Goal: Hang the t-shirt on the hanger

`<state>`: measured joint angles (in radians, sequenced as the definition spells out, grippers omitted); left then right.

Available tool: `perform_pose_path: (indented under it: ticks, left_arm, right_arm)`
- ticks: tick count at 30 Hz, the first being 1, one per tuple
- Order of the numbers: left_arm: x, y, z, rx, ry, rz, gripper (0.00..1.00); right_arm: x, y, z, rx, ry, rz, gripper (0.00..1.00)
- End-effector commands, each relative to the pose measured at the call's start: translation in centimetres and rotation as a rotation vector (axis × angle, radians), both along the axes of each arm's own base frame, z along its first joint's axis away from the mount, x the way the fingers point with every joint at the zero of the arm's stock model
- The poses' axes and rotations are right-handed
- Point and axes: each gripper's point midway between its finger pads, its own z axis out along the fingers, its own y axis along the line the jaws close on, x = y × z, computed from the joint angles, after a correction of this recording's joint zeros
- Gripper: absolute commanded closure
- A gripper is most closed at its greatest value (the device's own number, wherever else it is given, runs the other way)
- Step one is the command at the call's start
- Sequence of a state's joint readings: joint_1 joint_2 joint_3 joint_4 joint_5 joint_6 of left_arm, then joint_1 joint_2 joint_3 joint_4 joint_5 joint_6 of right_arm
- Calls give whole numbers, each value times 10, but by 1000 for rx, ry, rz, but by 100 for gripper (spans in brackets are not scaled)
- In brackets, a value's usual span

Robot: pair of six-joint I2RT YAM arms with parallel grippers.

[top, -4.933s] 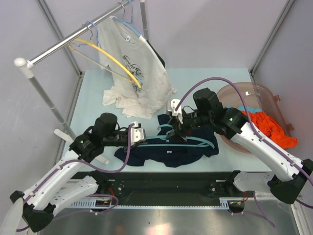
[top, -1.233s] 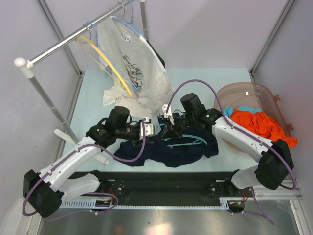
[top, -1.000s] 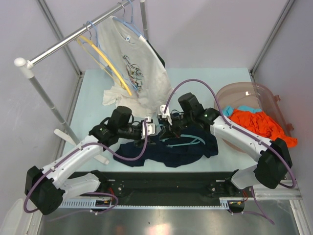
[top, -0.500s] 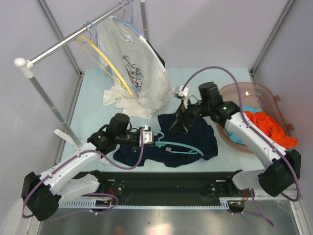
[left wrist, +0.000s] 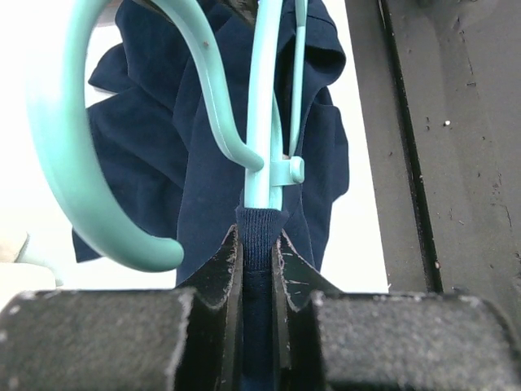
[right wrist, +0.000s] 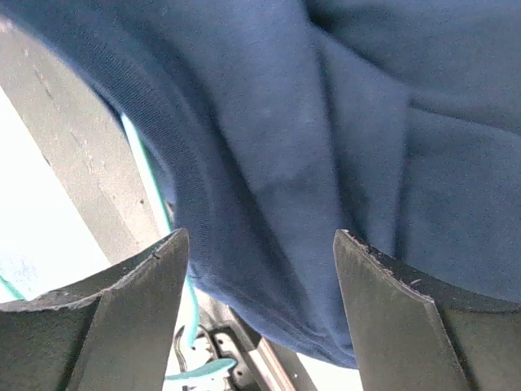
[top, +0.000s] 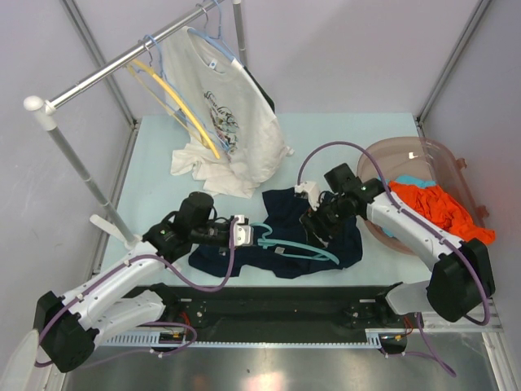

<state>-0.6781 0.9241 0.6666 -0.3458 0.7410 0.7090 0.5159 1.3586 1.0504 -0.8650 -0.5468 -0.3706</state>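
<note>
Reaching in low from the near left corner, the left arm (top: 122, 273) stretches across the table (top: 146, 163) toward the middle, its wrist level and pointing right. The left gripper (top: 244, 230) is nearly closed. In its wrist view the left gripper (left wrist: 256, 244) pinches a ribbed fold of the navy t-shirt (left wrist: 203, 155) between its fingers (left wrist: 228, 269). The teal hanger (left wrist: 262, 106) rises straight out of that fold, its hook curling off to the left. Whether the plastic itself is inside the grip cannot be told.

The right arm (top: 407, 232) comes from the near right corner, bends over the edge of the tub and dips its wrist down to the cloth. The right gripper (top: 313, 218) stands wide. In its own view the fingers (right wrist: 122, 309) are far apart, with the t-shirt (right wrist: 326, 122) bulging in front of the gap and a thin line of hanger (right wrist: 142, 171) behind it.

The t-shirt (top: 281, 248) lies crumpled on the table between the two grippers, and the hanger (top: 301, 244) lies slanting across it.

The pinkish tub (top: 423, 151) at the right holds an orange garment (top: 440, 208), which spills over its rim.
</note>
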Motion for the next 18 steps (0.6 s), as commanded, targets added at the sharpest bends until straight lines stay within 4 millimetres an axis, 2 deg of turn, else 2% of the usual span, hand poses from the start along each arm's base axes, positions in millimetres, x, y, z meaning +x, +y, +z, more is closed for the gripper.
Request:
perform_pose_path:
  ticks: [1, 4, 9, 14, 16, 18]
  left_arm:
    - [-4, -11, 25, -73, -52, -63, 100]
    - [-4, -11, 25, -78, -52, -64, 100]
    - [-3, -12, 26, -77, -52, -65, 100]
    - [-5, -10, 27, -73, -58, -69, 100]
    - [-8, -9, 26, -77, -58, -78, 100]
    - [-11, -10, 28, -87, -53, -93, 100]
  right_arm:
    - [-17, 8, 3, -6, -46, 90, 24]
    - [-22, 10, -13, -34, -43, 115, 25]
    - [-3, 23, -25, -31, -58, 76, 28]
    - [11, 32, -24, -19, -95, 40, 35]
    - [4, 36, -19, 19, -68, 60, 33]
    - [-4, 39, -3, 124, -35, 81, 27]
